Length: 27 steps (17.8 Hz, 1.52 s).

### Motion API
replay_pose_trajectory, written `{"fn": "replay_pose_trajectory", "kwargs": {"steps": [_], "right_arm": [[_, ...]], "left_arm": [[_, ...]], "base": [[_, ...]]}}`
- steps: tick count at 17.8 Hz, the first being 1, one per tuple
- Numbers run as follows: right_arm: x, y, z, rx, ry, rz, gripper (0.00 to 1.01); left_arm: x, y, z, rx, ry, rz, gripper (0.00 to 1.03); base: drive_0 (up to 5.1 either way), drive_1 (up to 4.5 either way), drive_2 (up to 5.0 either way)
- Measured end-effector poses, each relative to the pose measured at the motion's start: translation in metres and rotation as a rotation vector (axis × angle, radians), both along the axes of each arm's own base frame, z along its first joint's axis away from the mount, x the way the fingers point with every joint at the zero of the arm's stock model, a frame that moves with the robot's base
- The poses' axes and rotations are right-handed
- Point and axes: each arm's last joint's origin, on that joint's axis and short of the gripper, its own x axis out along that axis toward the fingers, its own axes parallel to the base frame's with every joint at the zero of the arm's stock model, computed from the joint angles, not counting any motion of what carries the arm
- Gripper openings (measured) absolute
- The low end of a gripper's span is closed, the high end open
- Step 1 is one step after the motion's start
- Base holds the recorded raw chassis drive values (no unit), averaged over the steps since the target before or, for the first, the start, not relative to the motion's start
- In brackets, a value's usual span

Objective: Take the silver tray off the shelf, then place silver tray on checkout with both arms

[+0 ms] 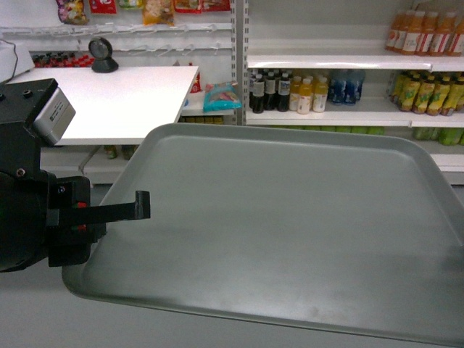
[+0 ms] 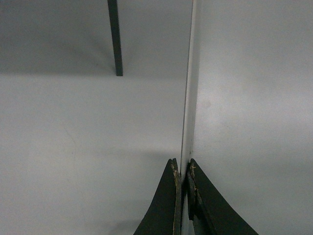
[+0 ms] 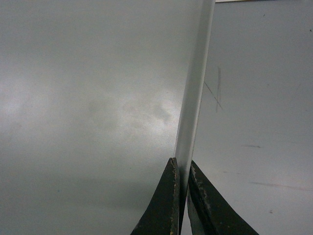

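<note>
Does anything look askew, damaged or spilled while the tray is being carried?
Nothing stands out. The silver tray is bare and unbent, its rim pinched by the left gripper and right gripper. It sits slightly tilted in the head view.

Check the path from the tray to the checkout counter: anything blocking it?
Nothing visible blocks it. The tray is held in the air by both arms, jaws shut on its rim. The counter lies ahead to the left, with a small black device at its far edge; its near part looks bare.

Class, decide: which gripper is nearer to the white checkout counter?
Left. The left gripper clamps the silver tray's left rim, below the checkout; the right gripper grips the opposite rim, farther away.
</note>
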Motion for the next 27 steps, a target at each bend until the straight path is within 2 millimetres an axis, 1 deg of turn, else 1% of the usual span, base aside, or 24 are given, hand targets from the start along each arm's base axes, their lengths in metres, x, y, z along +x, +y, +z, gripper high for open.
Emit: {"fn": "replay_pose_trajectory", "kwargs": {"steps": [27], "right_arm": [[0.0, 0.0, -0.0001, 0.001, 0.001, 0.001, 0.03]], "left_arm": [[-0.0001, 0.0001, 0.0003, 0.001, -0.001, 0.001, 0.03]], "base": [[-5.0, 2.41, 2.4]]}}
